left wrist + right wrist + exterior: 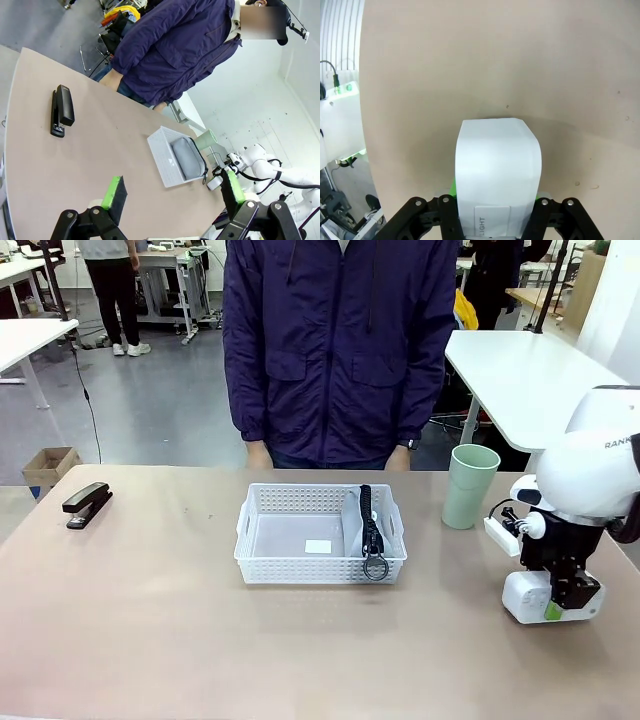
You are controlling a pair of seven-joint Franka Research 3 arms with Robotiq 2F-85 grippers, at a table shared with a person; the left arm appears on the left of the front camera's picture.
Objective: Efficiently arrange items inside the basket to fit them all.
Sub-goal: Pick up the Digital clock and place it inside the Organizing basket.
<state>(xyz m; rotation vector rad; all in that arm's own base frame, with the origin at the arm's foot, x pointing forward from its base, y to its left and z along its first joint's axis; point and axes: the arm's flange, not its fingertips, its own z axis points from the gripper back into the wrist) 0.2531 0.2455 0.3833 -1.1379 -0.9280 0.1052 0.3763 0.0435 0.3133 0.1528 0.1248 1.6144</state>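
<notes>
The right tool is shut tight on the white box, low by the desk's right edge. The left tool is wide open and holds nothing. The basket sits mid-desk with the grey pouch along its right side. The cup stands nearby. The stapler lies near the far left corner.

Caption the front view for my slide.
Right arm's jaws hold the white box at far right; the pouch lies in the basket, stapler and cup outside.

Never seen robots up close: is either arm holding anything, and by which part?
The right gripper clamps the white box by its opposite sides, near the labelled end. The left gripper is open and holds nothing.
</notes>
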